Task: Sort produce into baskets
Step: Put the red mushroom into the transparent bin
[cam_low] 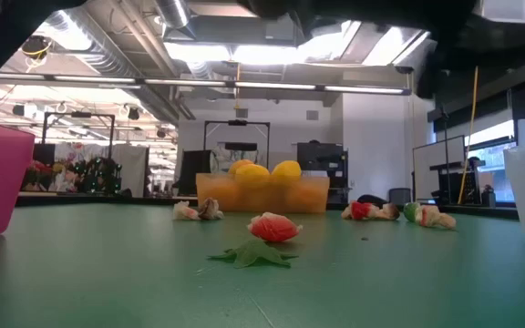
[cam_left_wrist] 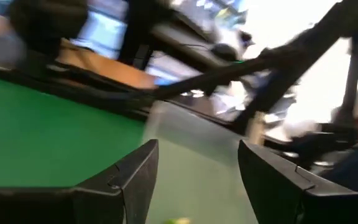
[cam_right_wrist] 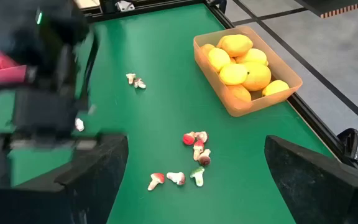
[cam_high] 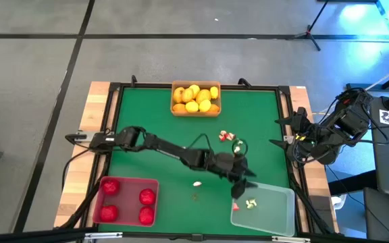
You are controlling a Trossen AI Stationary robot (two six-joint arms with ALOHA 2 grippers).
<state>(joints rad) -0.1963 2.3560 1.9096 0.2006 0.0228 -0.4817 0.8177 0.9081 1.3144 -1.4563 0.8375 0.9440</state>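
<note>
**Q:** Left gripper (cam_high: 240, 183) first: how does it sit from above?

**A:** Its arm reaches low across the green table (cam_high: 154, 121) from the left edge, elbow bent, and the gripper hangs over the far-left corner of the clear basket (cam_high: 265, 209). Two small whitish bits (cam_high: 250, 203) lie inside that basket. The right gripper (cam_high: 280, 140) waits off the table's right edge, its arm folded.

**Q:** And the other baskets?

**A:** The orange basket (cam_high: 195, 98) at the far edge holds yellow fruits (cam_high: 194, 96). The red basket (cam_high: 125, 200) at the near left holds four red fruits (cam_high: 146, 196). Loose bits (cam_high: 229, 136) lie mid-table, one more (cam_high: 197, 183) just beside the arm.

**Q:** The low view?

**A:** A red-and-white piece (cam_low: 272, 227) sits behind a green leaf; the orange basket stands behind it.

**Q:** Left wrist?

**A:** Its fingers (cam_left_wrist: 132, 180) stand apart with nothing between them, above the clear basket's wall.

**Q:** Right wrist?

**A:** Fingers (cam_right_wrist: 316, 174) spread wide, empty, looking over the scattered bits and the yellow fruits.

**Q:** Any writing?

**A:** None I can read.
</note>
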